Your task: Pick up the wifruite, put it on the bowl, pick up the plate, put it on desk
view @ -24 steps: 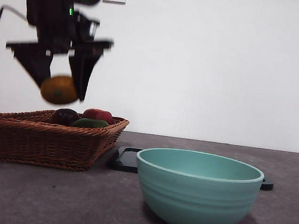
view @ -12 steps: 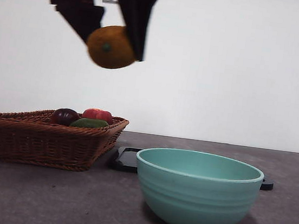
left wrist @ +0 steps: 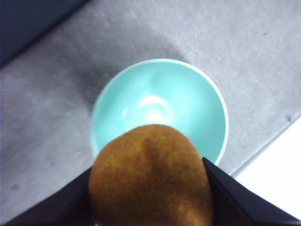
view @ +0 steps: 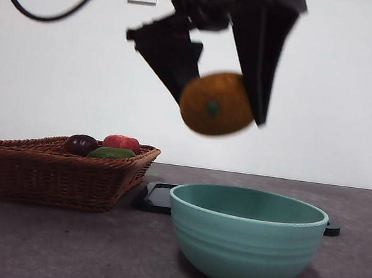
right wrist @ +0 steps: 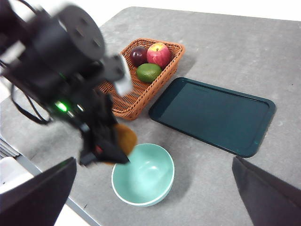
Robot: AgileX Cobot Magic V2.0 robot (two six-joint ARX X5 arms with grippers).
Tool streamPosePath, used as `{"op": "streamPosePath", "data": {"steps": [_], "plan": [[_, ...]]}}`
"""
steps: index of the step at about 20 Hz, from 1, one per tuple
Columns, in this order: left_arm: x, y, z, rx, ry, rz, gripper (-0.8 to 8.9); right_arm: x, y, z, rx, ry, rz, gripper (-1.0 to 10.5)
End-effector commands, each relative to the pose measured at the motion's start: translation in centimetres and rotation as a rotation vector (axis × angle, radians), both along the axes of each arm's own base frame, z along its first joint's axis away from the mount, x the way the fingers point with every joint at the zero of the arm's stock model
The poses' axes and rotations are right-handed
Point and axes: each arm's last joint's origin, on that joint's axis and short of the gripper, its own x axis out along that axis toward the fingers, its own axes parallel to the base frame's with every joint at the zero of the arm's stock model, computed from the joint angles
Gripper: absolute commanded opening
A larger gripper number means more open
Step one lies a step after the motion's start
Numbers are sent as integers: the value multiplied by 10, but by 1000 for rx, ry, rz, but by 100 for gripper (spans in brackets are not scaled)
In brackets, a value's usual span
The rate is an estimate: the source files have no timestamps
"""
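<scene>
Pinching the wifruite (view: 216, 103) between its two black jaws, your left gripper (view: 219, 99) hangs above the near rim of the mint-teal bowl (view: 245, 236). You see an oval, orange-brown skin, mottled and dull, with a small dark spot facing the front camera. Motion blurs its outline there, and in the left wrist view its lower end is cut off. Your right gripper (right wrist: 150, 197) waits high above the desk (right wrist: 221, 42), jaws spread wide, tips showing at either side of its wrist view.
</scene>
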Motion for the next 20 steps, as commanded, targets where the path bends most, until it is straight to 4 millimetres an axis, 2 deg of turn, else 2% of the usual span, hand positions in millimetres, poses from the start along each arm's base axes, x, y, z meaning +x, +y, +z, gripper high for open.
{"op": "streamPosePath", "data": {"steps": [1,6,13,16,20], "plan": [[-2,-19,-12,-5,4,-21,239,-2,-1,6,3,-31,5,652],[3,-39,-46,31,23,-38,238,-2,-1,6,3,-31,5,652],[11,-51,-83,87,51,-53,238,-2,-1,6,3,-31,5,652],[11,-52,-92,112,64,-57,239,-2,-1,6,3,-30,4,652],[12,-53,-93,110,62,-59,240,-2,-1,6,2,-30,5,651]]}}
